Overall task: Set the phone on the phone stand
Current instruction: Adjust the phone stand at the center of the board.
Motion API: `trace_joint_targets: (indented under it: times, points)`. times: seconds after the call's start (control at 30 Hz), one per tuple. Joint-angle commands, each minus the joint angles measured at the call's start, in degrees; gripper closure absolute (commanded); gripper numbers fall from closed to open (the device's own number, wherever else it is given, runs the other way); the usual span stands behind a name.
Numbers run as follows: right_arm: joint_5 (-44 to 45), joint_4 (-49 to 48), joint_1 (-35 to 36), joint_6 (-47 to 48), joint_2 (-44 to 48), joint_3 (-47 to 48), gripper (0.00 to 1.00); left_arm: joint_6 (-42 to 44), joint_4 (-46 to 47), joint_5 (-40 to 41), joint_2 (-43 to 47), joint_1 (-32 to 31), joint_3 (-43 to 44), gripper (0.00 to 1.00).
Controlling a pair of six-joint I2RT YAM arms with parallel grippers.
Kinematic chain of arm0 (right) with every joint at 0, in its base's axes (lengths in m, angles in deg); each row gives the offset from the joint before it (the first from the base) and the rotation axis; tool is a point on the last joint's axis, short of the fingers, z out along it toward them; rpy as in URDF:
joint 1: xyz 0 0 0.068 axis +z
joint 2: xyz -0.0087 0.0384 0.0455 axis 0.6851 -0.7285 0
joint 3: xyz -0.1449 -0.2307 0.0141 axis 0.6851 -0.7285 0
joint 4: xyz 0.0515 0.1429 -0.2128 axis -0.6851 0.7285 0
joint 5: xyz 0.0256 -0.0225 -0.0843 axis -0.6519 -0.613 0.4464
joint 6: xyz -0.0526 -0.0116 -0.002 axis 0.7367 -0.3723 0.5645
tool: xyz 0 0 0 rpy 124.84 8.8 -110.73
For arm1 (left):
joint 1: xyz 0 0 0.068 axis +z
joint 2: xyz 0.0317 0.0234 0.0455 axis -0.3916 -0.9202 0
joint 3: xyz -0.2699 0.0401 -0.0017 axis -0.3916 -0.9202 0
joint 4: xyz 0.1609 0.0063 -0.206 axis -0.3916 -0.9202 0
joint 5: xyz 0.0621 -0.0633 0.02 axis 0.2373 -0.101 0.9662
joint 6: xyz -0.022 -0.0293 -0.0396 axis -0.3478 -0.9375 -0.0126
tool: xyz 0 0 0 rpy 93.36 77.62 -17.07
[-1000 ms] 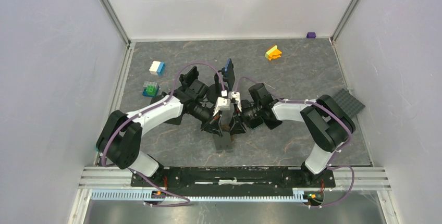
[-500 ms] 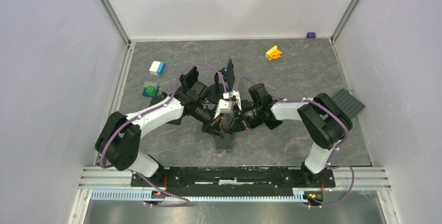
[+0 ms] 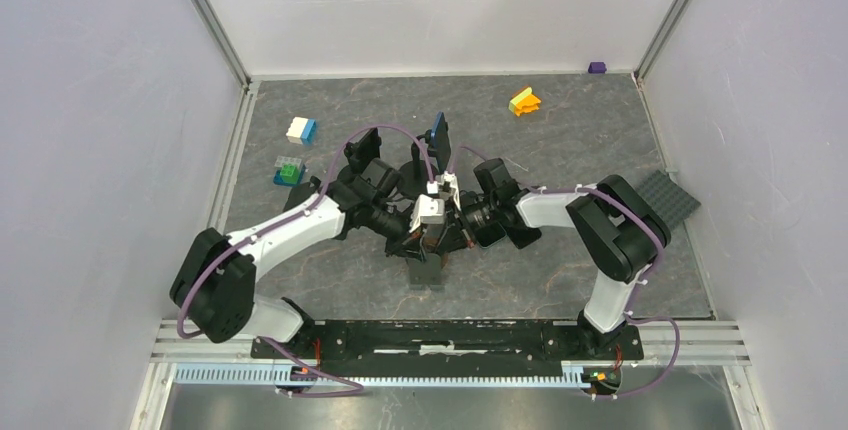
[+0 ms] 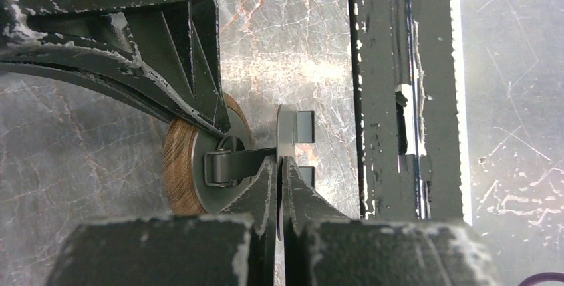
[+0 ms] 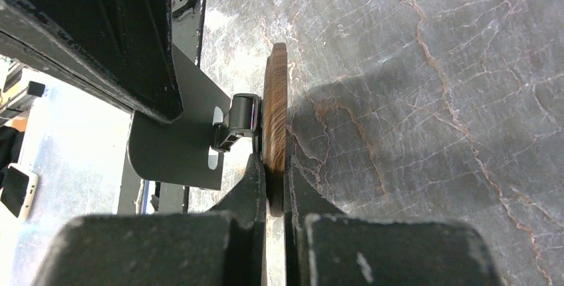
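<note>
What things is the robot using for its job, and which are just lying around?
For the job: dark blue-edged phone, black metal phone stand with round wooden base, left gripper, right gripper.

Lying about: white-and-blue block, green-and-blue block, yellow-and-orange block, small purple block, dark grey studded plate.

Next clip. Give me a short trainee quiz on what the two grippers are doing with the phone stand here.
1. True or false: the right gripper is open.
2. The left gripper pinches: A a toy block, B the stand's thin black plate, C the phone.
3. What colour is the small block by the mat's far right corner?
Key: 1 false, it is shut on the stand's wooden base; 2 B; 3 purple.
</note>
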Motion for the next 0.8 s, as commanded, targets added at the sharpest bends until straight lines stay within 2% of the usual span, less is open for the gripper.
trace_joint_targets:
  times: [0.0,0.37,0.6,0.63,0.67,0.77]
  points:
    - [12.94,5.31,-0.49,6.42,-3.55,-0.76,1.0,-1.59,5.78,-1.75,5.49,-0.34,0.14,0.98]
    - [17.55,7.04,-0.23,9.81,-5.51,-1.98,1.0,-6.93,14.02,3.03,10.48,-0.34,-2.55,0.98]
    - [14.23,7.08,0.23,10.43,-3.92,-1.88,1.0,-8.36,16.62,6.69,8.62,-0.34,-2.7,0.97]
    - [14.0,7.09,0.19,10.76,-3.53,-1.91,1.0,-8.53,16.26,7.14,8.02,-0.34,-2.41,0.89]
    - [13.9,7.09,0.24,11.02,-3.23,-1.92,1.0,-8.93,15.87,7.68,7.43,-0.34,-2.1,0.75]
    - [13.88,7.0,-0.01,11.51,-2.82,-2.31,1.0,-10.3,15.93,9.95,7.18,-0.26,-2.38,0.49]
